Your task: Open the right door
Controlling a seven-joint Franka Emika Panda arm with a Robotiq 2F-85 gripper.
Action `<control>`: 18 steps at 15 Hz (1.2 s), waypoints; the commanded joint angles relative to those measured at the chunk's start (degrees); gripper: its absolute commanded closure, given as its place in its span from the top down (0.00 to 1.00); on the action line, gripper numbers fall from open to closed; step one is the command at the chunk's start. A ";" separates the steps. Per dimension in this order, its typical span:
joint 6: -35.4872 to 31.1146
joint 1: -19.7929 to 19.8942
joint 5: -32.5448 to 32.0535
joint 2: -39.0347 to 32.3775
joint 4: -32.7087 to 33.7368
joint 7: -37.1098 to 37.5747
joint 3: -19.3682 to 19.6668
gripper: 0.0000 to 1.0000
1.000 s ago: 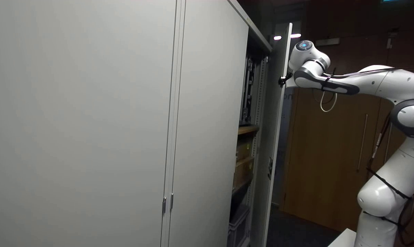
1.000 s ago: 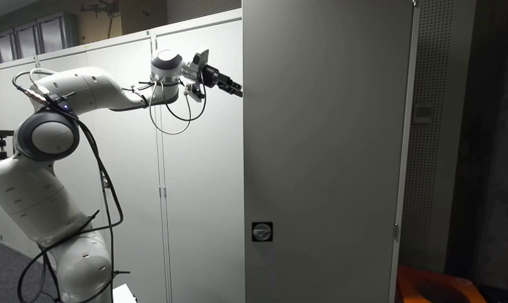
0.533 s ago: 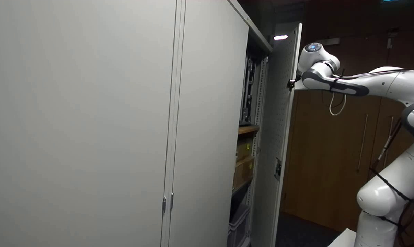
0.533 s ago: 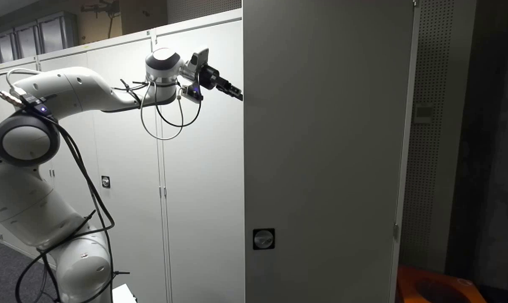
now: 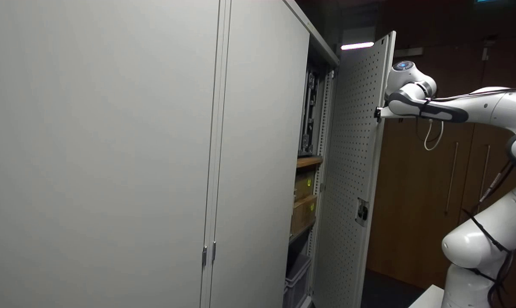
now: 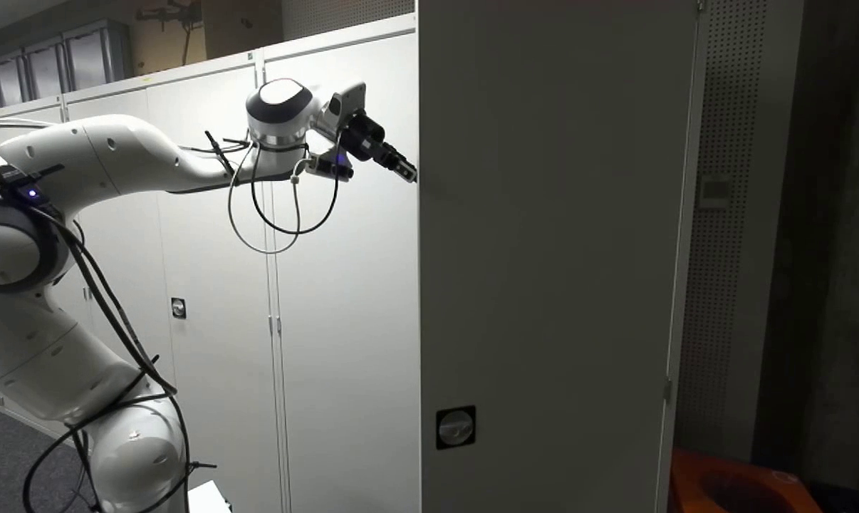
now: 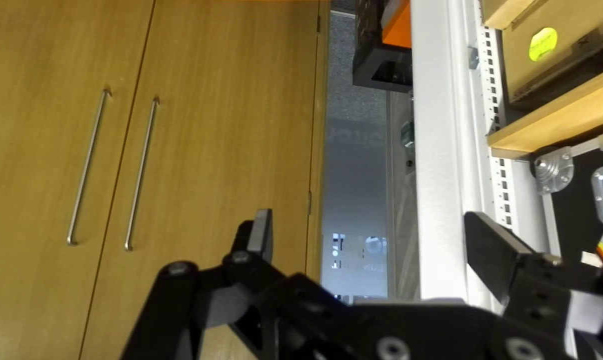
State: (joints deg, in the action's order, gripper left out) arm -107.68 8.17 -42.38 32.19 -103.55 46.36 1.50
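At the right end of the cabinet, the door stands well open; my pincer, jaws apart, straddles its edge; I judge only a little swing remains.

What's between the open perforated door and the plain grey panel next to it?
In an exterior view, a dark metal-edged case, a wooden shelf, cardboard boxes and a grey crate show between perforated door and grey panel.
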 commanded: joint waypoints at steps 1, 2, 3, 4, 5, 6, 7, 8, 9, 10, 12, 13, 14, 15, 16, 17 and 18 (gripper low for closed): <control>1.73 3.62 1.48 2.87 -3.37 0.76 1.17 1.00; 1.84 4.48 1.56 3.18 -3.75 0.90 1.46 1.00; 2.17 5.21 1.72 3.43 -3.92 0.83 1.73 1.00; 2.43 6.02 1.54 3.63 -4.17 0.87 1.97 1.00; 2.70 6.72 1.47 3.70 -4.21 0.78 2.20 1.00; 2.81 7.36 1.43 3.80 -4.33 0.69 2.56 1.00; 2.92 7.89 1.65 3.71 -4.30 0.56 3.08 1.00; 2.76 8.33 1.72 3.59 -4.35 0.46 3.62 1.00; 3.17 8.68 1.93 3.46 -4.34 0.28 4.14 1.00; 3.74 9.06 1.93 3.18 -4.30 0.19 4.81 1.00; 4.59 9.70 2.21 2.75 -4.06 0.08 6.26 1.00; 4.90 10.03 2.42 2.44 -3.99 -0.05 7.22 1.00; 4.94 10.24 2.70 2.13 -3.89 -0.10 8.12 1.00; 4.97 10.53 3.01 1.88 -3.87 -0.09 8.82 1.00; 5.03 10.60 3.58 1.65 -4.02 -0.29 9.38 1.00; 5.34 10.69 4.04 1.58 -4.30 -0.29 9.35 1.00; 5.50 10.82 4.38 1.73 -4.77 -0.34 8.98 1.00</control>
State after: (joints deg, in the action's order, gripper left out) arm -103.24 18.05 -39.63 33.74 -107.33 46.42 11.16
